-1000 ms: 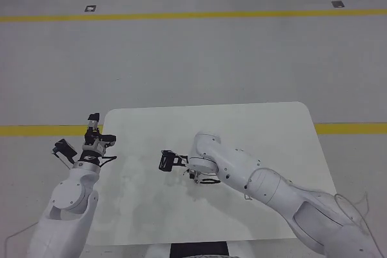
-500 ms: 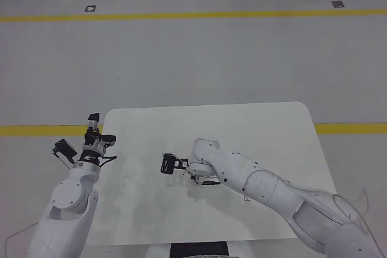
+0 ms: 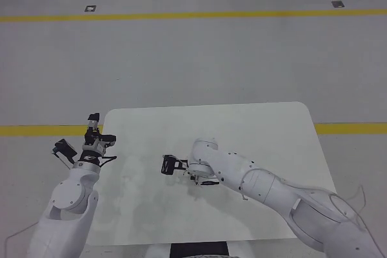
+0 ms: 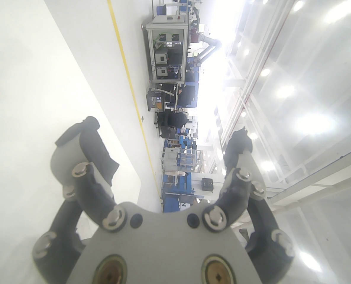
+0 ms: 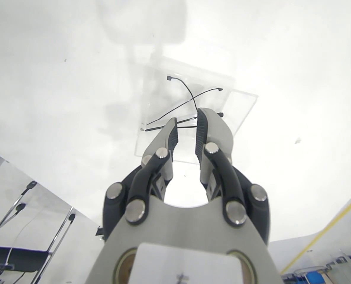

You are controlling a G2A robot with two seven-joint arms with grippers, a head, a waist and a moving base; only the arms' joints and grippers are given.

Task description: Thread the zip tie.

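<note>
Right end effector (image 5: 186,116) barely parted over a clear plastic tray (image 5: 242,113)
Wrist view catches thin black zip ties (image 5: 193,99) crossed inside; left end effector (image 4: 165,130) is spread wide at the white tabletop (image 3: 258,129) edge.

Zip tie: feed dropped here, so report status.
Right gripper open, over clear tray. Zip ties lying in it, ungrasped. Left gripper open, aside.

The right hand (image 5: 186,116) hides part of the zip ties (image 5: 192,99), perhaps three, in the clear tray (image 5: 242,106).
</note>
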